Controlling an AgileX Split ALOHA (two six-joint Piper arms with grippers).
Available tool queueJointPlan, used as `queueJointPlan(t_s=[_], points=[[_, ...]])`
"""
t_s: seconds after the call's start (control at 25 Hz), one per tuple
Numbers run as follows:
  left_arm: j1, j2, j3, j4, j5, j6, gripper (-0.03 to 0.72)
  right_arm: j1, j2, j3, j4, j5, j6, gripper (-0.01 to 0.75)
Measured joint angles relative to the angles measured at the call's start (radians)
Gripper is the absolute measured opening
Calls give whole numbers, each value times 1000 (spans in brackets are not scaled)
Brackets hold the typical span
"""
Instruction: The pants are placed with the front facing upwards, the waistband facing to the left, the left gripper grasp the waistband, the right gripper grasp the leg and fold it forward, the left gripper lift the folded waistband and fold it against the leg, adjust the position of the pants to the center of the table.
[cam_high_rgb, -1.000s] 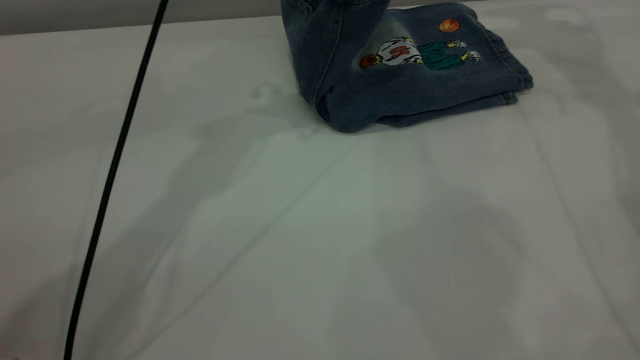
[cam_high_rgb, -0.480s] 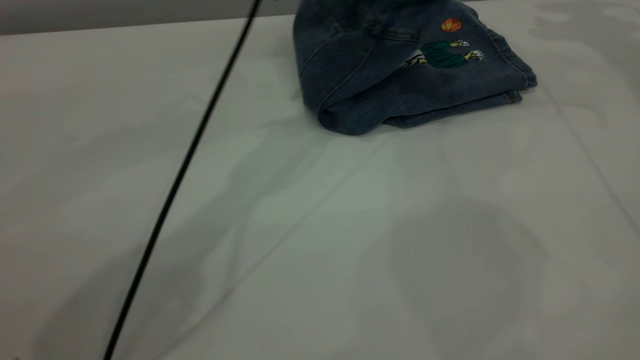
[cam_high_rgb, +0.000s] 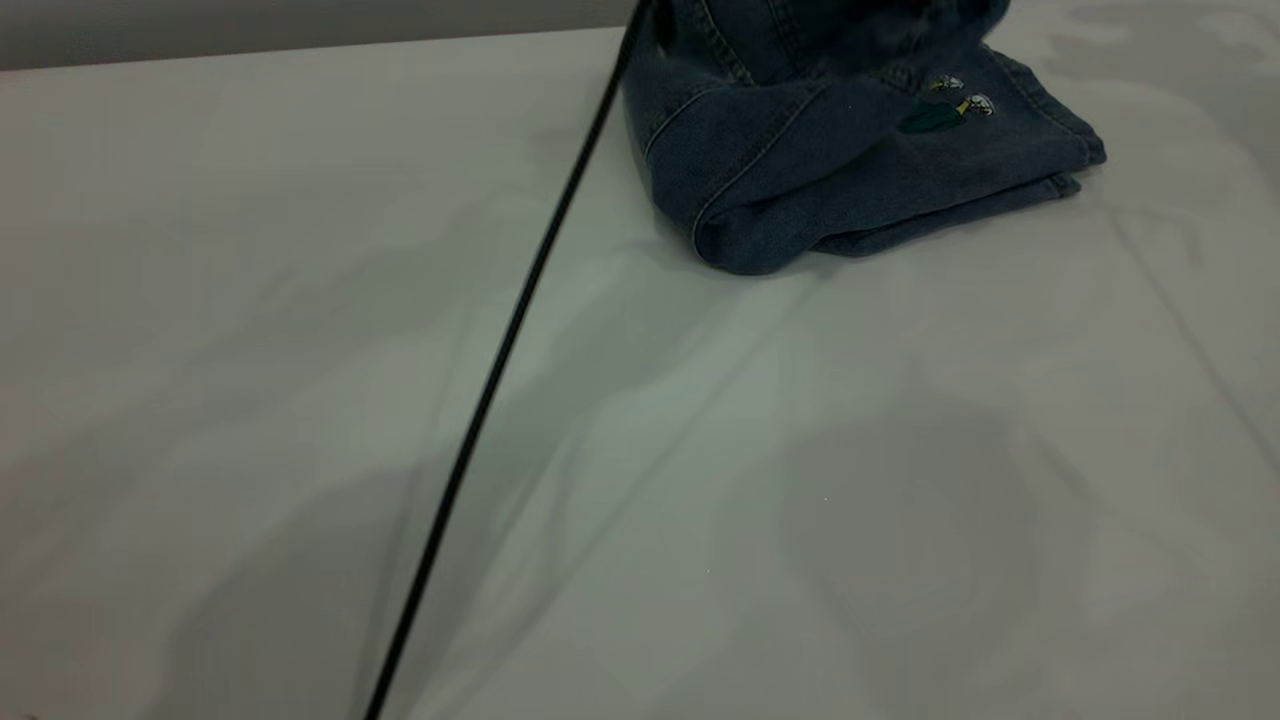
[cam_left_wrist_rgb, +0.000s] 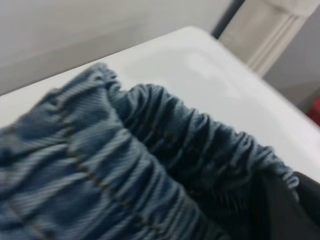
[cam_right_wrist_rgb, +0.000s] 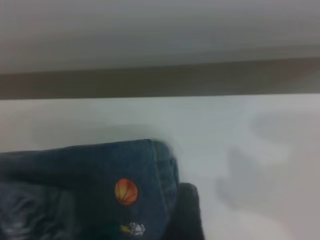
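The blue denim pants lie folded at the far middle-right of the white table. Their upper layer hangs raised over the leg and covers most of the cartoon print. In the left wrist view the ruffled waistband with orange-brown stitching fills the picture, held above the table. My left gripper is shut on it, and one dark finger shows at its edge. The right gripper hangs open well above the leg's hem and the basketball print. Neither gripper shows in the exterior view.
A black cable slants across the table from the pants down to the near edge. The table's far edge and a corner lie close beyond the pants, with a pale post behind the corner.
The raised waistband layer has swung rightward over the leg, hiding most of the print. The whole bundle slid slightly right, and the black cable swept right with it.
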Motion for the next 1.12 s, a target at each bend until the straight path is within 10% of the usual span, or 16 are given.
queueJointPlan(t_s=[0.4, 0.64, 1.12], points=[[-46, 6, 0, -215, -187, 191, 459, 0, 0, 0, 37, 0, -17, 549], [-37, -17, 2, -283, -127, 198, 511, 0, 0, 0, 38, 0, -22, 549], [117, -166, -12, 394, 354, -323, 512, 0, 0, 0, 36, -1, -24, 549]])
